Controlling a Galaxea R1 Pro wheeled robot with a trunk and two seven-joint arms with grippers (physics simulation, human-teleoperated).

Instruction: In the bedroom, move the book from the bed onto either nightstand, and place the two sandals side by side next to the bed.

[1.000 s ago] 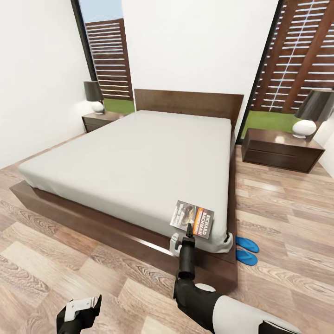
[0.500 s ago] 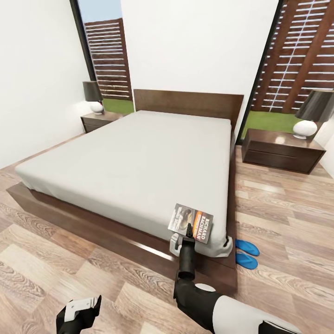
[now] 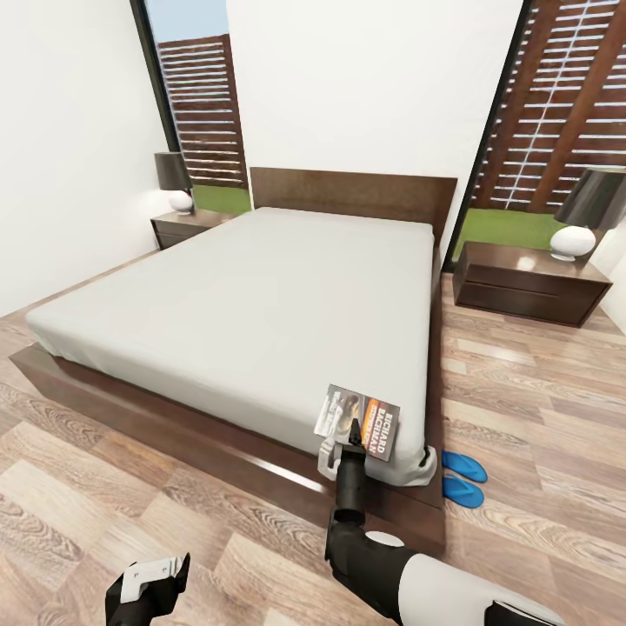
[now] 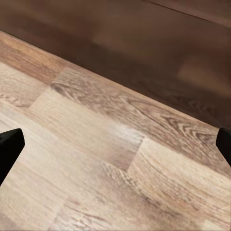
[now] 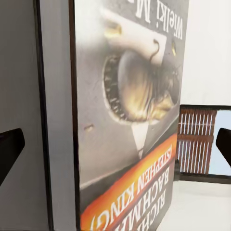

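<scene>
Right claw (image 3: 355,428) reaches up at the bed's (image 3: 261,296) near corner, its jaws open, the book (image 3: 363,422) lying directly ahead, long axis crosswise; left claw (image 3: 155,581) hangs spread, low over the floor, farther off

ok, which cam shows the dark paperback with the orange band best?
Right wrist view: the dark paperback with the orange band is close up, cover art and lettering legible. Head view shows it small, at the grey mattress's near corner by the right gripper.

A bedroom: bed (image 3: 261,296), nightstand (image 3: 526,283), lamp (image 3: 578,217).
</scene>
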